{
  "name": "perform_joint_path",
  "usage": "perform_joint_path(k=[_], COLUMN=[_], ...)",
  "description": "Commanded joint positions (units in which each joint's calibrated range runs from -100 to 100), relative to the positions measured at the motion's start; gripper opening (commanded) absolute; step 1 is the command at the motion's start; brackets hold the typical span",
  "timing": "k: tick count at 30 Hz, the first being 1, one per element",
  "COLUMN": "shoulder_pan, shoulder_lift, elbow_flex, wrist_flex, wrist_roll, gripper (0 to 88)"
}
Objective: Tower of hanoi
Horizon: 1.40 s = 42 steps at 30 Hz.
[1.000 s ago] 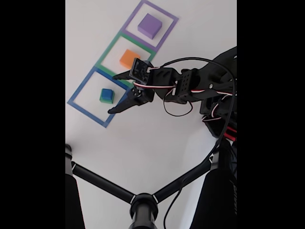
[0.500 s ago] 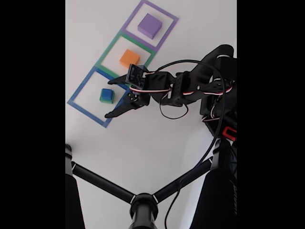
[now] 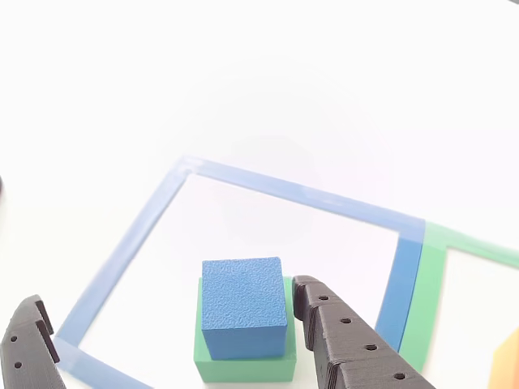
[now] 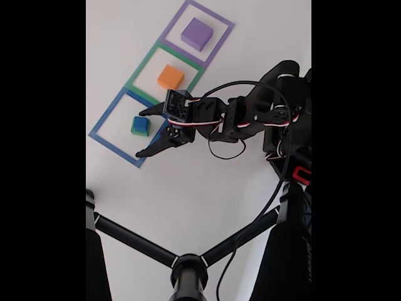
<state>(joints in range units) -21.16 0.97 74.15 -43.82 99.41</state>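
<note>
- While the black two-finger gripper point(image 4: 141, 133) hovers with its jaws spread wide and nothing gripped, the small matte blue plastic cube point(image 4: 141, 123) sits between the fingertips, nearer the upper one in the fixed view.
- Seen in the other view, the blue cube point(image 3: 244, 306) rests on the wider green plastic block point(image 3: 245, 365); one fingertip point(image 3: 312, 301) stands just beside its right face, the other far off left.
- Both lie inside the flat blue square outline point(image 4: 110, 139).
- Count: four blocks, one each; the orange block point(image 4: 170, 77) and purple slab point(image 4: 197, 33) sit apart in their own outlines.
</note>
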Motion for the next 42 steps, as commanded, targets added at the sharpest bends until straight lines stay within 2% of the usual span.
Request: perform_joint_path(k=[1, 10, 25, 42], shoulder_pan=[-0.79, -1.08, -2.04, -1.75], shoulder_lift=[0.6, 2.62, 3.11, 3.35], elbow_flex=[-2.7, -4.15, -3.79, -3.79], wrist_flex=[-1.77, -1.93, -1.93, -2.17], wrist_roll=[0.59, 0.59, 0.59, 0.59], gripper=[33.0, 28.5, 11.3, 4.1])
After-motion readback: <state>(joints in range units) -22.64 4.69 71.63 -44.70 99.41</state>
